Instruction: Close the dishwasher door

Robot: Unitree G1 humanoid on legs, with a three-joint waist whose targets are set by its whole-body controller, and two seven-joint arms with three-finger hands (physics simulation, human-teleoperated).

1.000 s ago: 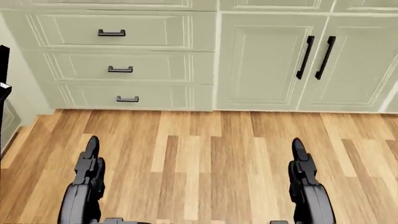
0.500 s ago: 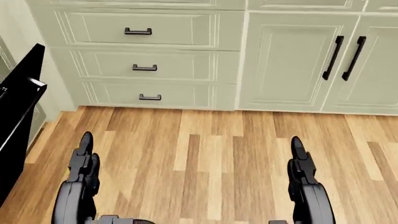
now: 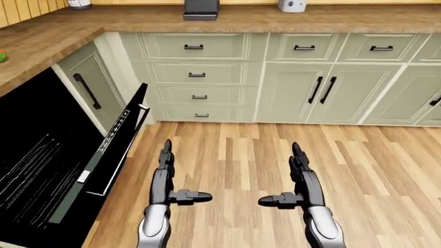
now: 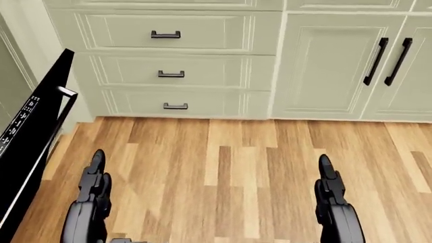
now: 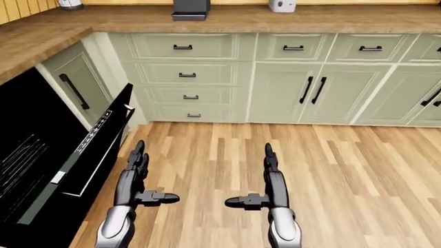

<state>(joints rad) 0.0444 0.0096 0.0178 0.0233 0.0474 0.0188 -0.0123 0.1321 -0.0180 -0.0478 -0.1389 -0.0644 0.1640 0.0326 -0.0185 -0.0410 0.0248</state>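
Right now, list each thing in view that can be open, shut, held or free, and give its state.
dishwasher door: open, hanging partway down, untouched.
dishwasher: open, dark racks showing.
left hand: open, empty, beside the door, apart from it.
right hand: open, empty, over bare floor.
drawers: all shut.
double cabinet doors: shut.

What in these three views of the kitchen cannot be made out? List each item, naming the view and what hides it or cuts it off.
- Dishwasher door: its lower part runs off the bottom edge in the left-eye view.
- Dishwasher interior: too dark; only faint rack lines show.
- Countertop items: cut off by the top edge in both eye views.
- Green object: cut by the left edge, too small to identify.
- Left hand and right hand: wrists run off the head view's bottom edge.
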